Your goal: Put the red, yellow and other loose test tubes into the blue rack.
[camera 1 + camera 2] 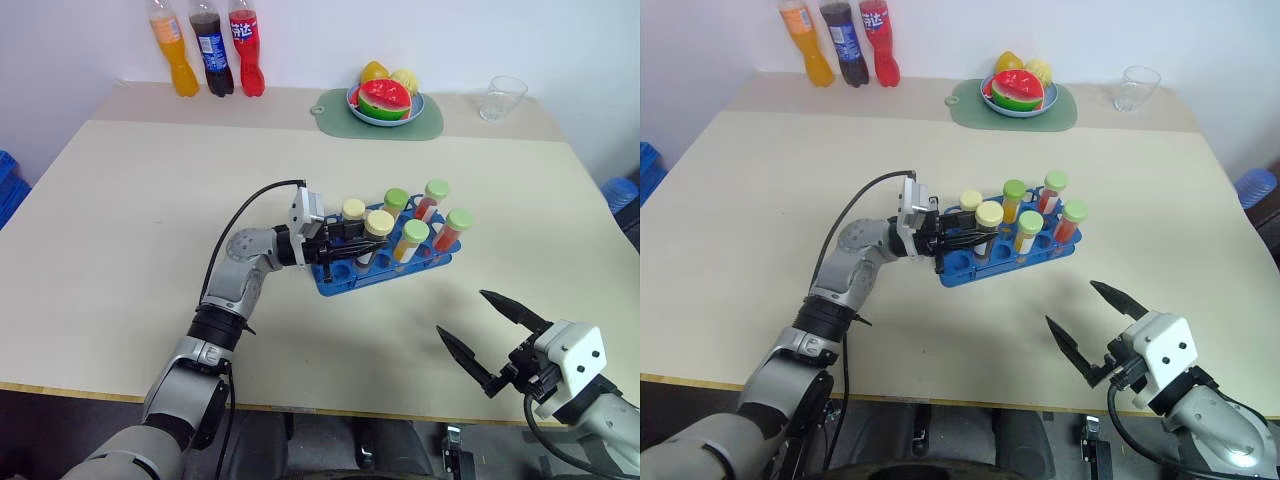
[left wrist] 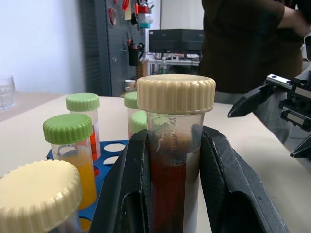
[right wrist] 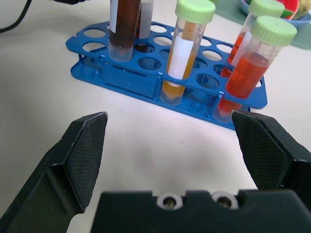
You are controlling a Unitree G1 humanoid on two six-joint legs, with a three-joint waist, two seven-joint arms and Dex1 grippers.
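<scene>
While your left gripper [image 1: 345, 246] has its two black fingers [image 2: 129, 194] clamped on either side of a cream-capped tube [image 2: 174, 160] of dark red-brown liquid, you can see in the left wrist view that the tube stands upright between them, cap clear above the fingertips. From the head views that tube sits over the near left end of the blue rack [image 1: 385, 267], its lower end still above the holes there. Just beside it stands a second cream-capped tube [image 1: 353, 210], and further along the rack you have four green-capped tubes upright in their holes: two with orange-yellow liquid [image 1: 410, 240] and two with red liquid [image 1: 452, 228]. Your right gripper [image 1: 493, 340] hangs near the front edge of the table [image 1: 120, 230], well apart from the rack, its fingers [image 3: 85, 155] spread wide and empty, pointing toward the rack's long side. Further back on the table you have a green mat [image 1: 335, 110] with a plate of fruit [image 1: 385, 100], an empty glass [image 1: 501, 97] toward the right corner, and three drink bottles [image 1: 210, 50] at the back left. A person [image 2: 243, 43] in dark clothing stands beyond the table in the left wrist view.
</scene>
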